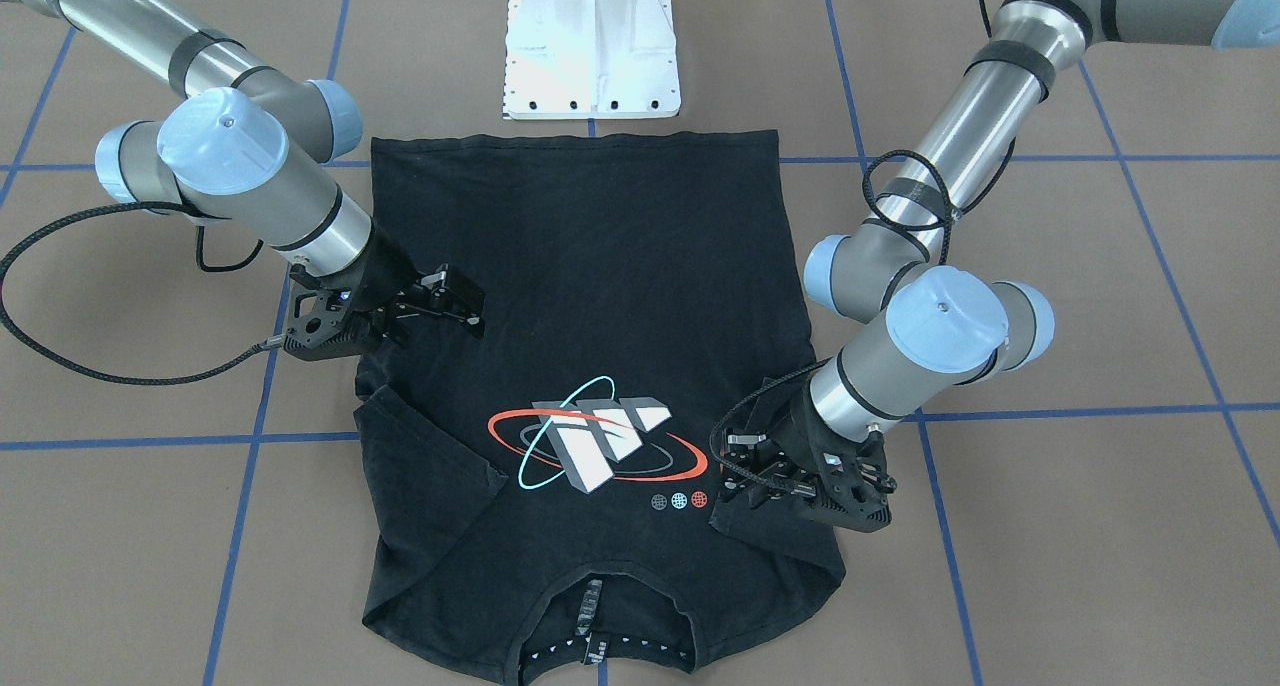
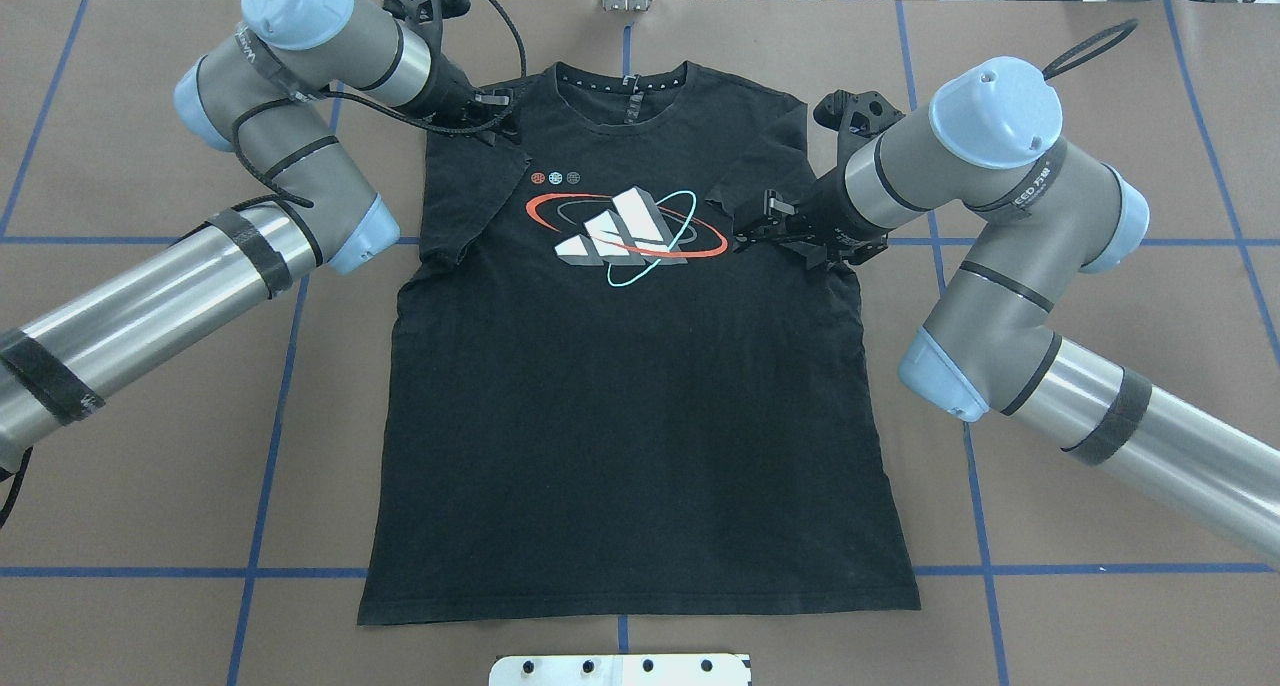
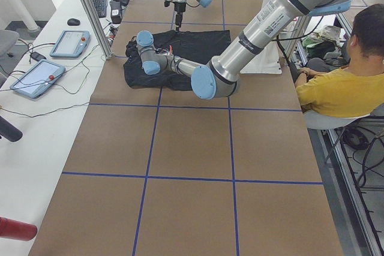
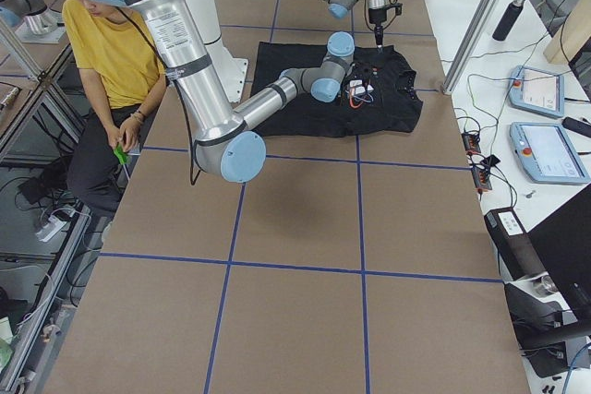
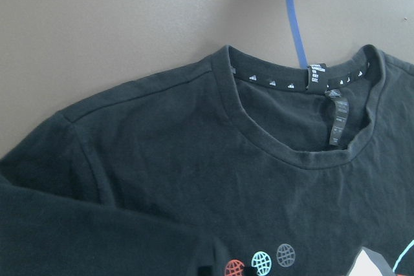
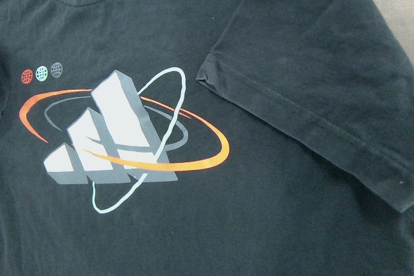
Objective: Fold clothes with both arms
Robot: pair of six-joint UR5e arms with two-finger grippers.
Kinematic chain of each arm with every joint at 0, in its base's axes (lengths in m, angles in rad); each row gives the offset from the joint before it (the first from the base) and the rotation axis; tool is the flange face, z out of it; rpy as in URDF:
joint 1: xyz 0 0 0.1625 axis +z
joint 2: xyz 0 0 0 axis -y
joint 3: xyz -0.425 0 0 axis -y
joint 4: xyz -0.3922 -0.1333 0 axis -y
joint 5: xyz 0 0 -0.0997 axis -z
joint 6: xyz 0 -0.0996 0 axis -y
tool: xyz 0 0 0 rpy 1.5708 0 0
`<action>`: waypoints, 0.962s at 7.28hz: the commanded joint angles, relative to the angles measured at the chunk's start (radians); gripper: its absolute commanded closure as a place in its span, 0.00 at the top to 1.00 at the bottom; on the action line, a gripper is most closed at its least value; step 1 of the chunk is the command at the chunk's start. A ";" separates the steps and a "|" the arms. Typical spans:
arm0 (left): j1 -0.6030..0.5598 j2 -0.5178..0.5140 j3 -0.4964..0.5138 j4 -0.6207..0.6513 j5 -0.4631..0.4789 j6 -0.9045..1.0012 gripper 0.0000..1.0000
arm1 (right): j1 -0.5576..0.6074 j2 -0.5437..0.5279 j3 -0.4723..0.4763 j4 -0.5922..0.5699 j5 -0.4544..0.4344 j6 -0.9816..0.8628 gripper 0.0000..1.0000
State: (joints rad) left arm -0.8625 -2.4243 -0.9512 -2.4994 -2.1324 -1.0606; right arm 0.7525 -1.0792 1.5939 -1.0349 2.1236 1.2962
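T-shirt (image 2: 620, 416): where does it lie, and at which step? — Student
Flat, print (image 2: 625, 231) up, on the table (image 2: 1100, 116); both sleeves (image 2: 470, 206) lie turned in over the chest, so the sleeve step appears done. — Tutor
And the jaws? — Student
The left gripper (image 2: 495, 116) sits at one shoulder, the right gripper (image 2: 755, 228) beside the print. The left is partly open and opening, the right fully open. Next, probably, pinching the hem (image 2: 640, 606) for a lengthwise fold. — Tutor
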 commanded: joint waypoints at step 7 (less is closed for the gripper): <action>0.007 0.175 -0.293 0.001 -0.075 -0.177 0.99 | -0.551 -0.562 0.449 -0.010 -0.589 0.630 1.00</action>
State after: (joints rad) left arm -0.8560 -2.2540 -1.2401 -2.4987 -2.2080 -1.2351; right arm 0.3006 -1.5886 2.0142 -1.0445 1.5952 1.8315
